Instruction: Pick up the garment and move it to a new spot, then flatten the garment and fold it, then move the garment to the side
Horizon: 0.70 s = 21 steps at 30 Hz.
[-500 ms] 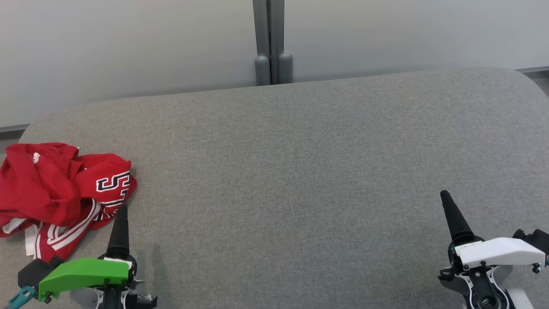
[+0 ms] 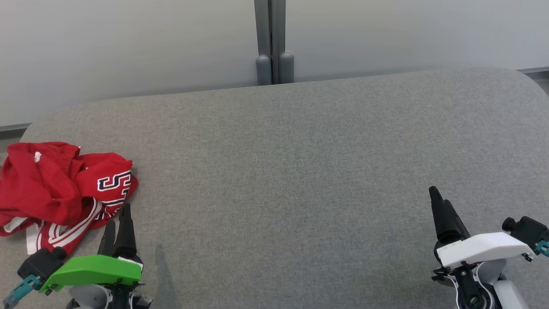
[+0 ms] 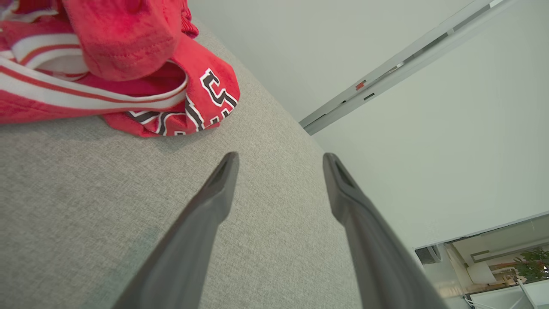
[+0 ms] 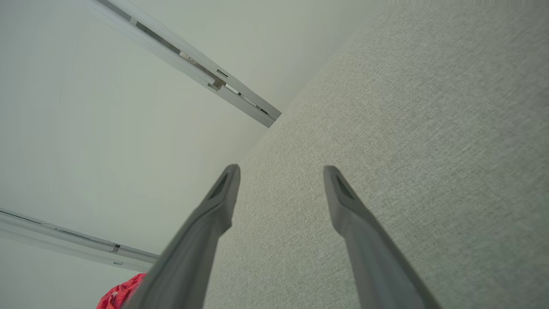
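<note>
The garment [image 2: 55, 189] is a crumpled red piece with white stripes and black-and-white lettering, lying at the left edge of the grey padded surface [image 2: 283, 163]. My left gripper [image 2: 118, 219] stands open just below and right of the garment's near corner, not touching it. The left wrist view has the garment [image 3: 128, 64] at its upper left, ahead of the spread fingers of the left gripper [image 3: 281, 156]. My right gripper [image 2: 435, 193] hovers low at the far right over bare fabric. Its right wrist view shows the right gripper [image 4: 281, 168] open and empty, and a red scrap of the garment [image 4: 120, 294] at the bottom edge.
The padded surface has rounded far corners and ends at a pale wall [image 2: 128, 43] with a grey vertical post [image 2: 271, 43] at the middle. The wide stretch of fabric between the two grippers holds nothing.
The left gripper has turned so both fingers show and sits slightly right. The right gripper has shifted left and a little up. The garment has not moved.
</note>
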Tool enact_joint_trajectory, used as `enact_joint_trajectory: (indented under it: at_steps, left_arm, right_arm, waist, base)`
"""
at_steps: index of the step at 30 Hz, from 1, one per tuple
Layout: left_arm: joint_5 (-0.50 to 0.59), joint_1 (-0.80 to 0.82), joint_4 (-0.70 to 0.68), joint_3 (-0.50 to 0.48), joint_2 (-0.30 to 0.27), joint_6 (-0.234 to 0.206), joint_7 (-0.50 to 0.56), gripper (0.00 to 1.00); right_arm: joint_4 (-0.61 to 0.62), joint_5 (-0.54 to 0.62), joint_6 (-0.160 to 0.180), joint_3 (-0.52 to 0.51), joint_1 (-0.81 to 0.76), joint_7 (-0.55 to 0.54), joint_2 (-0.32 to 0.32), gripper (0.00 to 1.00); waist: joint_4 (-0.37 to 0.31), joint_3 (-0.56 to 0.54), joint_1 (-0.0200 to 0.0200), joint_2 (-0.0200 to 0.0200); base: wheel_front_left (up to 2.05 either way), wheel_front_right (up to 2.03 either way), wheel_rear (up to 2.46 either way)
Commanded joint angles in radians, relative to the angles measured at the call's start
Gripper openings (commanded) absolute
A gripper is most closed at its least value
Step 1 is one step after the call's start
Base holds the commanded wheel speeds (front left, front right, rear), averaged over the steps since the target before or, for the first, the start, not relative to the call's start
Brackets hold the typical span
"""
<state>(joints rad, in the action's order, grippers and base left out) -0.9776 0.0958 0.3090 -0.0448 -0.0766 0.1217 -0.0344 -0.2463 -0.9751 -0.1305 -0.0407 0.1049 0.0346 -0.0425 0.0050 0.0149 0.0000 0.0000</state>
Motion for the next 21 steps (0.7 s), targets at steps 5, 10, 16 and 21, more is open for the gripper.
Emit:
enact_joint_trajectory:
  at_steps: [5, 10, 16, 21]
  left_arm:
    - [0.109, 0.029, -0.008, 0.014, -0.02, -0.006, -0.026, 1.0]
    - [0.187, 0.033, -0.001, 0.037, -0.03, -0.006, -0.043, 1.0]
    - [0.28, 0.032, 0.007, 0.07, -0.037, -0.029, -0.062, 1.0]
    - [0.342, 0.035, 0.019, 0.094, -0.044, -0.042, -0.077, 1.0]
  right_arm:
    - [0.019, 0.104, 0.0, 0.008, 0.019, 0.026, -0.005, 1.0]
    - [0.018, 0.178, 0.0, 0.009, 0.023, 0.042, -0.004, 1.0]
    - [0.014, 0.272, 0.0, 0.003, 0.025, 0.061, -0.004, 1.0]
    - [0.01, 0.337, 0.0, 0.001, 0.029, 0.077, -0.004, 1.0]
  waist:
    - [0.001, 0.0, 0.0, 0.0]
    - [0.002, 0.001, 0.0, 0.0]
    - [0.004, 0.002, 0.0, 0.0]
    - [0.007, 0.004, 0.0, 0.0]
  base:
    - [0.0, 0.0, 0.0]
    - [0.0, 0.0, 0.0]
    - [0.0, 0.0, 0.0]
    - [0.0, 0.0, 0.0]
